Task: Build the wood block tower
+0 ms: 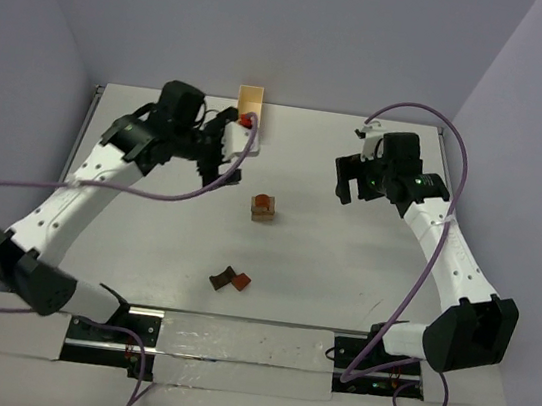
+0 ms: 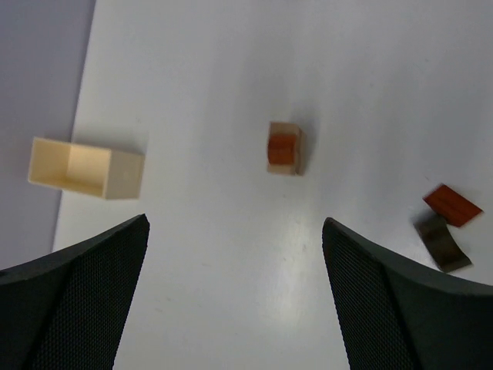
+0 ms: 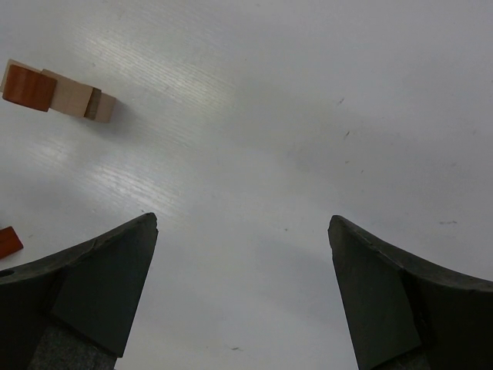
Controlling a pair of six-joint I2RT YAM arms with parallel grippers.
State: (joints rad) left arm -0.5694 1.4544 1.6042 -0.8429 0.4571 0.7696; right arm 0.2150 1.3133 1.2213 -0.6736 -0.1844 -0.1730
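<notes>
Wood block tower point(image 1: 264, 207) stands unfinished. Left gripper point(image 2: 235, 222), right gripper point(image 3: 243, 218): wide open, empty. Clumsy approach could topple it.

One stack of blocks point(image 1: 263, 206) stands in the middle of the table point(image 1: 342, 274). It has one reddish-brown block point(image 2: 283, 146) on top and tan blocks point(image 3: 71, 96) beneath, their number unclear. Two loose pieces lie toward the near edge: one reddish-brown piece point(image 2: 452, 205) and one dark brown piece point(image 2: 442, 243). One pale open box point(image 2: 125, 176) sits at the far edge.
</notes>
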